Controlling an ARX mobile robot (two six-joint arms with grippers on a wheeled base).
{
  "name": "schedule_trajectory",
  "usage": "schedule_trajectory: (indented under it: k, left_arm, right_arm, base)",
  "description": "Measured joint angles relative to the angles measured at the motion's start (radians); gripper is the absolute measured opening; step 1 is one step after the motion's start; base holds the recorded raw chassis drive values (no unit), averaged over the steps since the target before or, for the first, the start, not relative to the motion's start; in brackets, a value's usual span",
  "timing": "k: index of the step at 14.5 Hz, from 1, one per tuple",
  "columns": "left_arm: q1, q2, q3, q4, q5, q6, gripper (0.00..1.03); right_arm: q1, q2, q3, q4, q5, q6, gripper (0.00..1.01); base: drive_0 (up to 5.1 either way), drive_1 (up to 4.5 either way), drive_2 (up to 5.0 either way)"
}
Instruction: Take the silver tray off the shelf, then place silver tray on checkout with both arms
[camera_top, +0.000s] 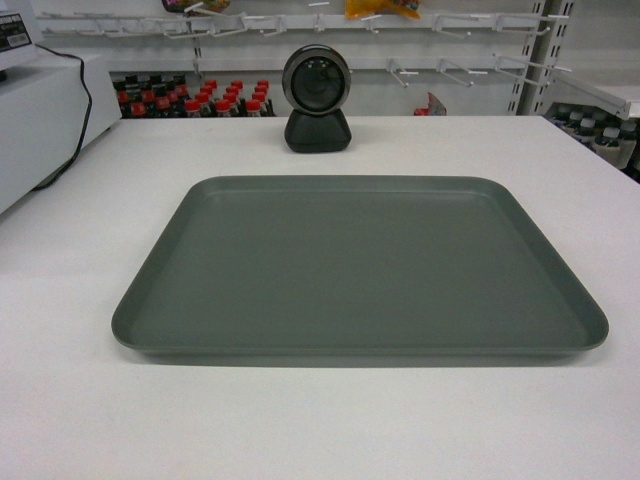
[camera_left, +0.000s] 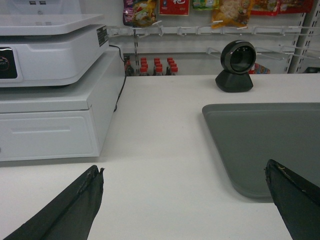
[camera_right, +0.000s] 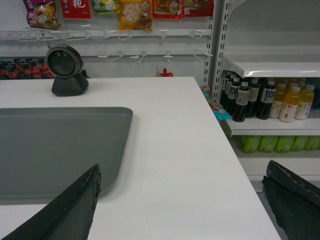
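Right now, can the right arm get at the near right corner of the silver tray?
Probably yes. The right gripper is open, its fingers sitting back from the silver tray corner, and the white checkout around that edge shows nothing in the way.

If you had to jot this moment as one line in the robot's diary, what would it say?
tray: flat on counter, nothing on it | left gripper: open, empty | right gripper: open, empty | scanner: behind tray | step: tray set down
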Motion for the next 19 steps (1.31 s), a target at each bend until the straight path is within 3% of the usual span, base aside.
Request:
schedule_trajectory:
  k: [3, 19]
  left_arm:
    - [0.000, 0.000, 0.000, 0.000, 0.000, 0.000, 0.98]
    - [0.000, 0.000, 0.000, -0.001, 0.000, 0.000, 0.98]
  right_arm:
    - [0.000, 0.000, 0.000, 0.000, 0.000, 0.000, 0.98]
    - [0.000, 0.000, 0.000, -0.003, 0.000, 0.000, 0.98]
  base:
    - [0.0, 0.00, 0.0]
    - [0.0, -4.21, 4.1]
